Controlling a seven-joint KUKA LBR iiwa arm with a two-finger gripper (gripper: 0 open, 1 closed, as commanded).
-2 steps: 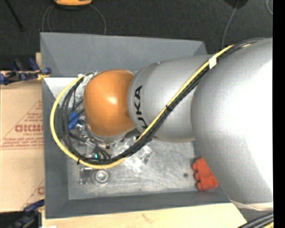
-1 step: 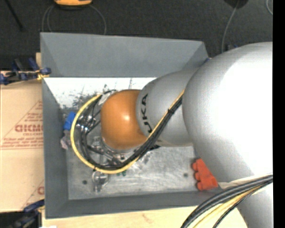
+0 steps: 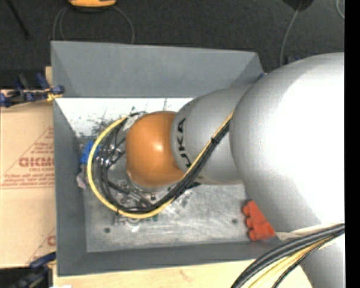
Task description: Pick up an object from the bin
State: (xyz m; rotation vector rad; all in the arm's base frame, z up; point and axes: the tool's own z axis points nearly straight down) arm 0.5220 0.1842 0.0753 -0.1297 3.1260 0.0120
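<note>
Part of my gripper's grey metal body (image 3: 131, 192) shows beneath the arm's wrist, low over the left half of the bin floor. A blue thing (image 3: 84, 153) lies just to its left against the bin's left wall, partly hidden by cables. A small clear, glinting thing with green marks (image 3: 139, 219) lies on the floor just in front of the gripper. What sits directly under the gripper is hidden.
A red lumpy block (image 3: 256, 221) lies near the bin's front right corner, beside the arm. The arm with its orange cover and looped cables hides the middle and right of the bin. Bare floor shows along the front wall.
</note>
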